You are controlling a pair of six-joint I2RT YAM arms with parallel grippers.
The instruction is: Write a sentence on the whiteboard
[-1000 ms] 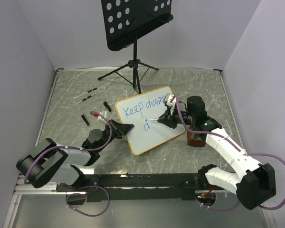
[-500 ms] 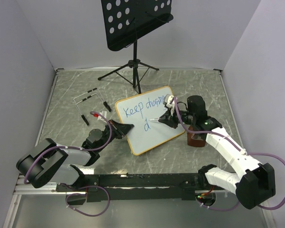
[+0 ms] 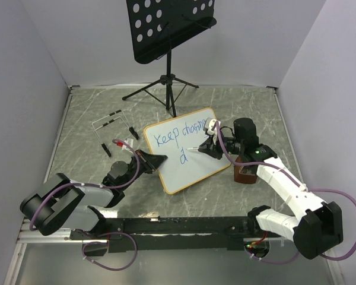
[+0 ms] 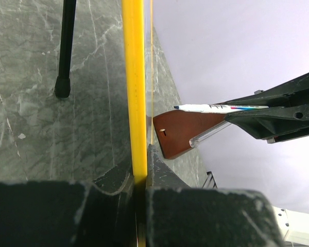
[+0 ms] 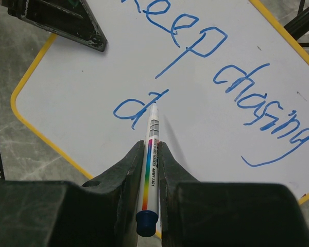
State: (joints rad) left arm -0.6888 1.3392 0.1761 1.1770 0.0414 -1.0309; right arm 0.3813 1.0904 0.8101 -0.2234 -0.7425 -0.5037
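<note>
Over the table (image 3: 89,119), right gripper (image 5: 150,147) holds marker (image 5: 152,127) tilted at whiteboard (image 3: 193,171).

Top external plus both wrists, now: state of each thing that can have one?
whiteboard, held up over the table, left edge clamped
sentence, unfinished: "Keep chasing" on line one, a lone "d" below
marker, uncapped, held, tip at the "d"
left gripper, shut on the whiteboard's frame
right gripper, shut on the marker
music stand, upright
</note>
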